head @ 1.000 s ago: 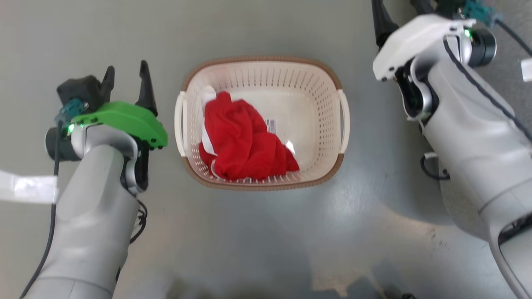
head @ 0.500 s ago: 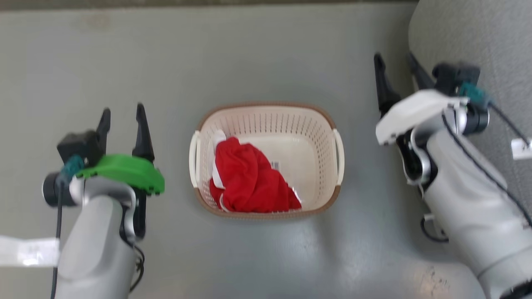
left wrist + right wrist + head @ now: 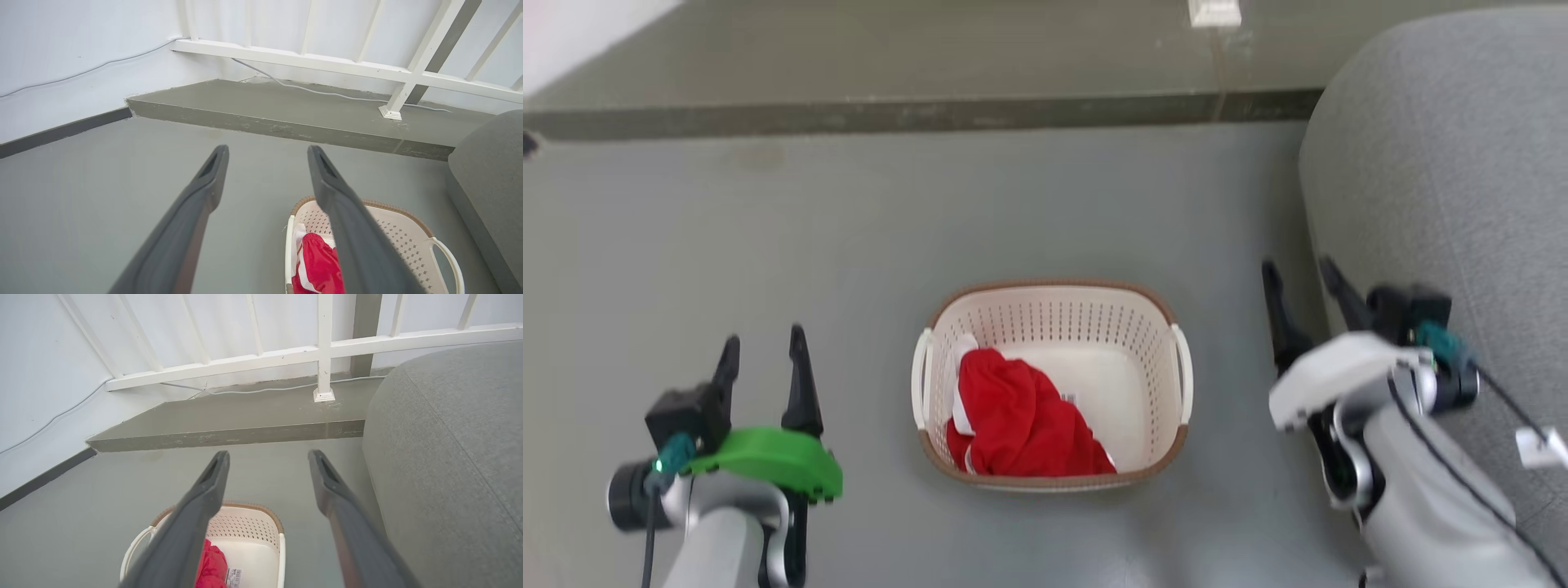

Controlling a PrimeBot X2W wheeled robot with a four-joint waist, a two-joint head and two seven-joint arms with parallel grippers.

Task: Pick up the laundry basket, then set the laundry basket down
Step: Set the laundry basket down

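LEFT TO RIGHT: Over the grey floor, the left gripper hangs at lower left in the head view, jaws released and holding nothing, well apart from the basket. The basket stands upright on the floor between the two arms, brown rim up, a white handle on each side, touching neither gripper. A red cloth with a bit of white lies bunched in its left half, and a barcode label shows on the bare bottom beside it. The right gripper hovers with jaws likewise spread and empty, just beside the grey sofa. Beyond the basket, a raised step runs below a white railing, with a pale cable lying along it.
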